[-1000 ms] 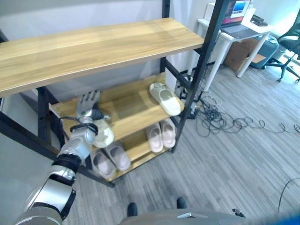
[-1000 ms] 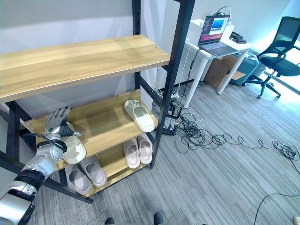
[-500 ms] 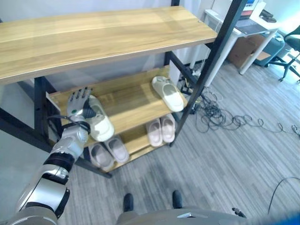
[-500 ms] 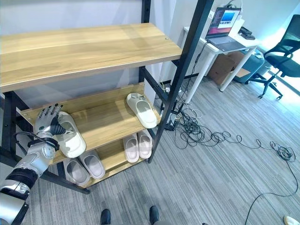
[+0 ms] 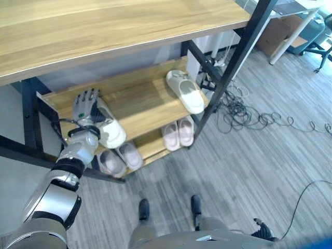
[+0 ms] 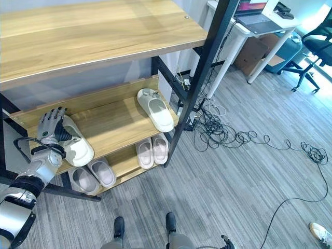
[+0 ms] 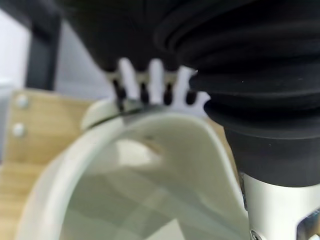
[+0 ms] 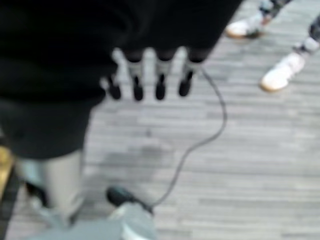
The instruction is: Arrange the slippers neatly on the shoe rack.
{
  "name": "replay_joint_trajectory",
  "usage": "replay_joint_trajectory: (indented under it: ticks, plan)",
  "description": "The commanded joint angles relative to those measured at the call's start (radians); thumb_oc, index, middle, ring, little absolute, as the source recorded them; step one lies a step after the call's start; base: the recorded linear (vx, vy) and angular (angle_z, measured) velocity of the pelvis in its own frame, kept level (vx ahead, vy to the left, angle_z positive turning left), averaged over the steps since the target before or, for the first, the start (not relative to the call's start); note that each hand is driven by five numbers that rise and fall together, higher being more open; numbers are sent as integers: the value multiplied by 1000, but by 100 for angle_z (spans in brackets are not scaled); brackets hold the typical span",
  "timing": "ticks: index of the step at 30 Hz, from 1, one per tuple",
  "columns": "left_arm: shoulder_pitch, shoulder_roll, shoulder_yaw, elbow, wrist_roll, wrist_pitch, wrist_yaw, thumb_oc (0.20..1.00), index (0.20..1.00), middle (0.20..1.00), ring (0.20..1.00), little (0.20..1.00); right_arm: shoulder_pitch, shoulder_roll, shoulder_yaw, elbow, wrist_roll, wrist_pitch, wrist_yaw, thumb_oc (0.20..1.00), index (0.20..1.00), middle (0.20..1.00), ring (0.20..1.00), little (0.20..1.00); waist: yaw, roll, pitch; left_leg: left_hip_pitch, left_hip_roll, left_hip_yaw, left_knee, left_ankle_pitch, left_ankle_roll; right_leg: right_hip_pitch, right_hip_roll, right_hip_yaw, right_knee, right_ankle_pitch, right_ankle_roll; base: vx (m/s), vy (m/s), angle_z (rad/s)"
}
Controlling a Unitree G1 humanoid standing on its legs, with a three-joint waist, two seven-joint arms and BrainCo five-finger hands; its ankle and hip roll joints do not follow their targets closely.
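A cream slipper (image 5: 109,129) lies flat at the left end of the rack's middle shelf (image 5: 140,106), its toe toward the front edge. My left hand (image 5: 85,107) rests against its left side with fingers (image 7: 150,82) straight and raised. That slipper (image 7: 140,190) shows very close in the left wrist view. Its cream match (image 5: 185,92) lies at the shelf's right end, angled. My right hand (image 8: 150,75) hangs over the floor, fingers straight and empty.
Two pairs of pale pink slippers (image 5: 178,134) (image 5: 119,158) sit on the bottom shelf. A wide top shelf (image 5: 104,26) overhangs the work. A black upright post (image 5: 233,62) stands at the right. Cables (image 6: 233,137), a desk and chair lie beyond. A person's shoes (image 8: 280,75) show nearby.
The cream slipper stayed about where it was on the shelf. My left hand came down beside it. The camera moved closer and lower.
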Motion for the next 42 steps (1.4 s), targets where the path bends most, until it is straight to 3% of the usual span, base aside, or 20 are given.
replay_joint_trajectory:
  ticks: [1,13,19,22,30,42]
  plan:
    - [-162,-17,-9,110,2,12,50,200,200,200,200,200,-56,-87,-15,-13,14,-12,-19,1000,1000,1000,1000,1000,3,85,38,-7,19,25,14,-24,1,-5,-17,-17,37,-55,65,0,0,0]
    - [-175,-45,-41,103,21,11,55,200,200,200,200,200,-64,-98,-5,-38,17,-21,-21,1000,1000,1000,1000,1000,1,89,55,2,23,34,14,-24,-1,-7,-12,-7,39,-58,64,0,0,0]
    - [-147,-37,-90,-84,115,-32,55,200,200,200,200,200,-74,-101,-5,-39,15,-26,-30,1000,1000,1000,1000,1000,7,95,65,1,25,32,14,-23,-3,-9,-11,-8,43,-63,59,2,-6,0]
    - [-140,-55,-119,-98,152,-34,72,200,200,200,200,200,-90,-95,8,-39,20,-27,-28,1000,1000,1000,1000,1000,9,99,67,-3,25,31,14,-22,-3,-14,-8,-5,47,-67,59,2,-12,0]
    - [-316,-69,-269,-71,295,10,101,200,200,200,200,200,-138,-105,33,-38,-2,-30,-72,1000,1000,1000,1000,1000,-17,125,115,-38,29,60,14,-17,0,-88,-7,34,69,-52,68,-25,0,-11]
    - [-471,-116,-347,56,262,22,121,200,200,200,200,200,-189,-115,52,-56,11,-39,-121,1000,1000,1000,1000,1000,-44,153,168,-88,26,78,14,-6,2,-175,-18,58,98,-42,74,-6,3,-12]
